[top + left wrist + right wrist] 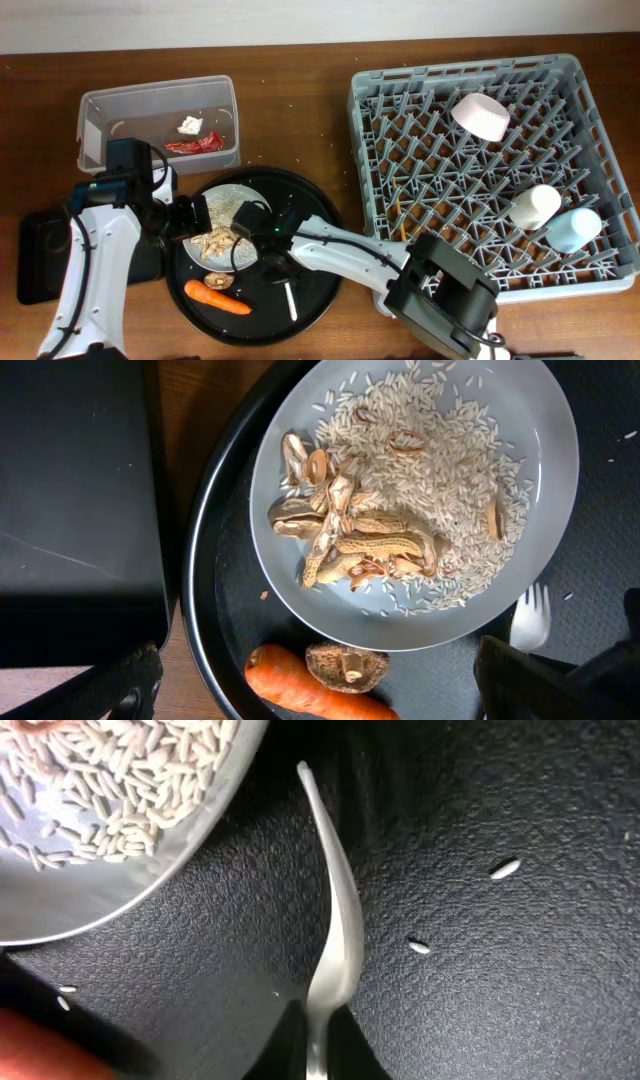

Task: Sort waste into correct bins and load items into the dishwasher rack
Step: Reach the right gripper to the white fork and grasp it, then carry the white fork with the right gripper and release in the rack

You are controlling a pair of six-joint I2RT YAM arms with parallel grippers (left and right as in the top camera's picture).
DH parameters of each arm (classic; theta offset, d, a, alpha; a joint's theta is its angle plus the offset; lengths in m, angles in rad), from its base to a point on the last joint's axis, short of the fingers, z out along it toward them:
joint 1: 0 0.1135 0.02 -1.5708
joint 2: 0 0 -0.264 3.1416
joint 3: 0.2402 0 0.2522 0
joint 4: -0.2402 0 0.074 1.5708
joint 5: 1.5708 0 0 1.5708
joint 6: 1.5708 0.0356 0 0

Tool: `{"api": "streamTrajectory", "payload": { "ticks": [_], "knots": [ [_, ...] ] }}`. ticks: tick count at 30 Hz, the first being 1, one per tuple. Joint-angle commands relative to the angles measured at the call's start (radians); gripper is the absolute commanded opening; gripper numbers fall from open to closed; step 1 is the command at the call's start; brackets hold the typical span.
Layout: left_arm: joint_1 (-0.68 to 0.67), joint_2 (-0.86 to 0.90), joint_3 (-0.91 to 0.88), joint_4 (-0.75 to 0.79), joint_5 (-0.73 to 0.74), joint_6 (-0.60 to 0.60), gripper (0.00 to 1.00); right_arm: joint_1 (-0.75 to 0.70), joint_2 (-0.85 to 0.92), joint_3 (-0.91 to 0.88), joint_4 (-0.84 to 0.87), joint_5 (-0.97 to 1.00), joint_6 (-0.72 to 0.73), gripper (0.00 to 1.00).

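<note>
From above, the white plate (240, 188) lies on the round black tray (322, 290), piled with rice and peanut shells. The left tool (190, 215) hangs at the plate's left rim. The right tool (272, 258) reaches in just below the plate, over the white fork (290, 300). The carrot (218, 297) lies below the plate, the clear tub (95, 110) up and to its left, and the grey rack (356, 130) well to its right. The wooden bench (300, 110) is mostly covered between the plate and the rack, by the tray and the right arm.

In the left wrist view the left tool's fingers (530, 685) stand wide apart, holding nothing, one on each side of the plate's lower edge. The plate looks stiff and smooth. Its load is loose and would slide off if it were tipped, so the bare rim is the place to hold it, and it should be kept level.

In the right wrist view the fork is seen edge-on, just right of the plate, on the tray's pebbled floor. Dark fingers (283, 1045) press on it from both sides at the bottom edge, so I judge the right tool to be closed on the fork. The fork looks light, rigid, thin and glossy, so it is likely to twist or slip. A pinch across its narrow shaft suits it.
</note>
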Motion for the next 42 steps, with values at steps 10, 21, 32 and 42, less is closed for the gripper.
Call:
{"api": "streamTrajectory", "payload": {
  "ticks": [10,21,32,42],
  "knots": [
    [-0.002,-0.015,0.003,-0.001,-0.003,-0.01,0.99,-0.235,-0.4,0.053,-0.352,0.218,-0.164,0.04],
    [-0.002,-0.015,0.003,-0.001,-0.003,-0.01,0.99,-0.589,-0.502,-0.151,-0.413,0.229,-0.364,0.04],
    [-0.002,-0.015,0.003,-0.001,-0.003,-0.01,0.99,-0.602,-0.497,-0.245,-0.303,0.216,-0.386,0.4],
    [-0.002,-0.015,0.003,-0.001,-0.003,-0.01,0.99,-0.603,-0.576,-0.226,-0.307,0.147,-0.382,0.39]
  ]
}}
